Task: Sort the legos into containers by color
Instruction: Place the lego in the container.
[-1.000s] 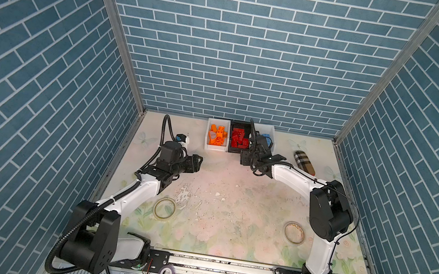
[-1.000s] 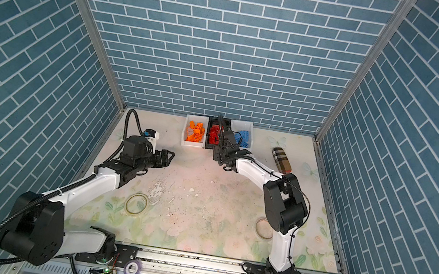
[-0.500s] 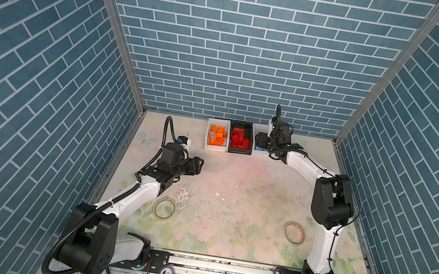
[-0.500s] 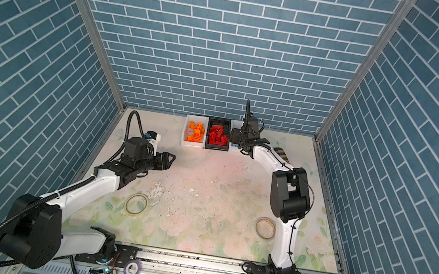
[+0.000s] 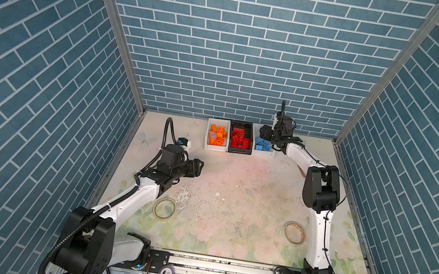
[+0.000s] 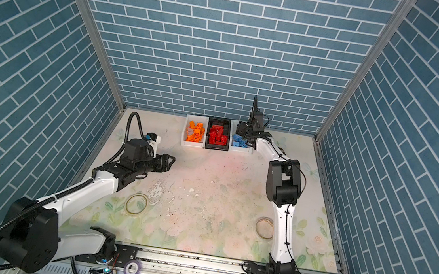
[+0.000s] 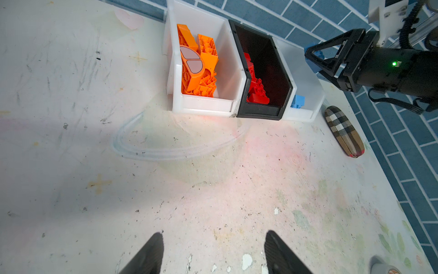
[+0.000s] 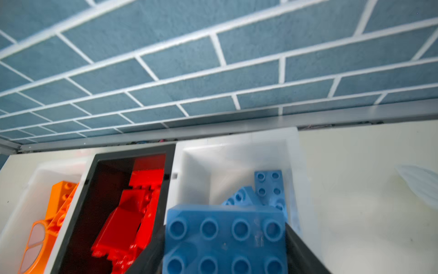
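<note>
Three containers stand in a row at the back wall. A white bin (image 5: 214, 148) holds orange legos (image 5: 217, 136), a black bin (image 5: 238, 150) holds red legos (image 5: 240, 141), and a second white bin (image 5: 262, 152) holds light blue legos (image 8: 269, 187). My right gripper (image 8: 225, 227) hangs over that second white bin, shut on a light blue brick (image 8: 225, 237) with its studs facing the camera. In both top views the right gripper (image 5: 265, 131) (image 6: 240, 129) is above that bin's back half. My left gripper (image 7: 213, 234) (image 5: 200, 167) is open and empty over bare table at mid-left.
A tan plaid case (image 7: 343, 131) lies right of the bins, near the right arm's forearm. Two clear tape rolls (image 5: 164, 208) (image 5: 294, 233) lie on the front half of the table. The back wall stands right behind the bins.
My right gripper has swung from in front of the black bin to the right and back, above the white bin with the blue legos. The left arm has barely shifted.
</note>
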Available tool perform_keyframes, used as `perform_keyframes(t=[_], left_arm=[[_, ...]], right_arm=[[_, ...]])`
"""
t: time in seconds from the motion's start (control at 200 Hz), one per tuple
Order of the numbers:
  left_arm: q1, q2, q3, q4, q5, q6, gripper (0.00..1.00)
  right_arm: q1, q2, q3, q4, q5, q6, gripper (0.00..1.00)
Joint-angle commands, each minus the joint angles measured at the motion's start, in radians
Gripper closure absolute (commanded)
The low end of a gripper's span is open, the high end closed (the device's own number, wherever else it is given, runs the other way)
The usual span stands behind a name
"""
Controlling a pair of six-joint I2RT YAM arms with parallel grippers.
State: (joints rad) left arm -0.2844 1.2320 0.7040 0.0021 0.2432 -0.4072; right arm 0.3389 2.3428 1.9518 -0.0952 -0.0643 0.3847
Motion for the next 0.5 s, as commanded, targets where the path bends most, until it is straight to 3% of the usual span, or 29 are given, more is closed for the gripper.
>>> perform_keyframes(t=[0.0,0.195,0.495], left_arm=[[-0.006,-0.022,-0.018,-0.015,-0.012,0.001,0.3],[-0.01,-0.019,-0.017,-0.016,-0.011,-0.005,0.3],[-0.012,-0.031,-0.012,-0.036,-0.032,0.011,0.25]], right_arm=[[-0.008,0.048,0.062,-0.026,0.004,-0.003,0.41],[-0.014,0.11,0.184,-0.085,0.011,-0.018,0.27],[-0.013,0.003,0.114,-0.062,0.001,-0.064,0.2]])
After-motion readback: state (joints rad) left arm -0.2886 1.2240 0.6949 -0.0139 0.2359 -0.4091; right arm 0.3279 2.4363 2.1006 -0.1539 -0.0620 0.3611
